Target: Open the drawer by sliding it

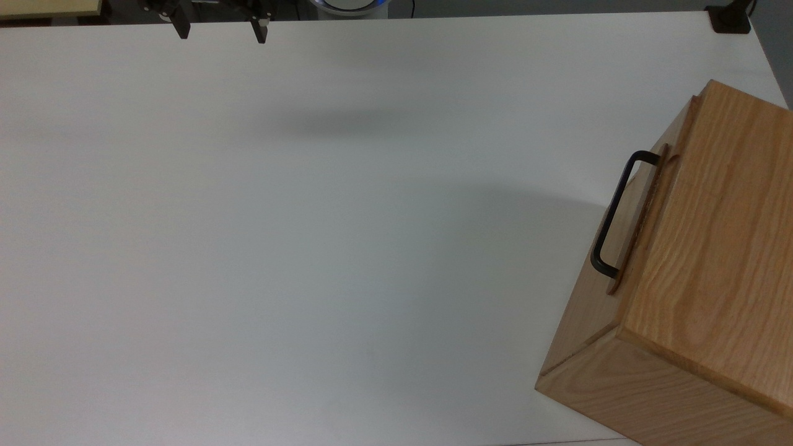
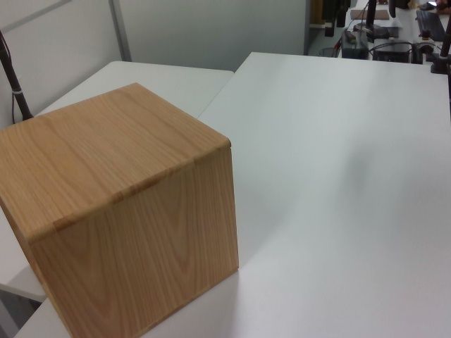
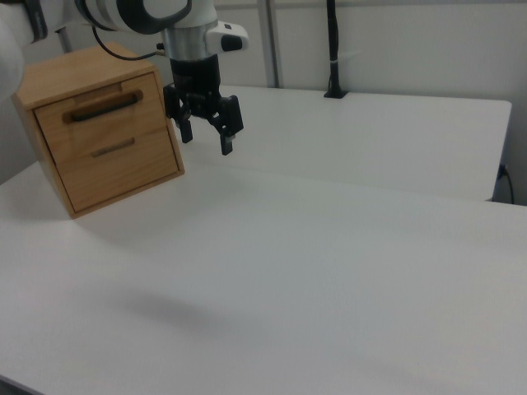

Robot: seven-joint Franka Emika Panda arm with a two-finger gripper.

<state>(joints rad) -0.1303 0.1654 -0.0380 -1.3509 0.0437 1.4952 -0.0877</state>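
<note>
The wooden cabinet (image 1: 700, 260) stands at the top view's right edge, and the drawer (image 3: 100, 117) is its upper front panel, flush and closed. The drawer's long black bar handle (image 1: 613, 214) faces the open table, and in the right view this handle (image 3: 103, 107) sits left of the arm. My gripper (image 3: 206, 138) hangs open above the table with nothing between its fingers. In the top view the gripper (image 1: 221, 31) is at the far top left edge, well apart from the cabinet. The left view shows the cabinet (image 2: 120, 211) from its plain back and side.
The white table (image 1: 310, 248) spreads wide between gripper and cabinet. A second, lower panel (image 3: 115, 169) sits under the drawer. A black post (image 3: 332, 49) stands at the table's far edge in the right view. The robot base (image 1: 350, 6) is at the top view's top edge.
</note>
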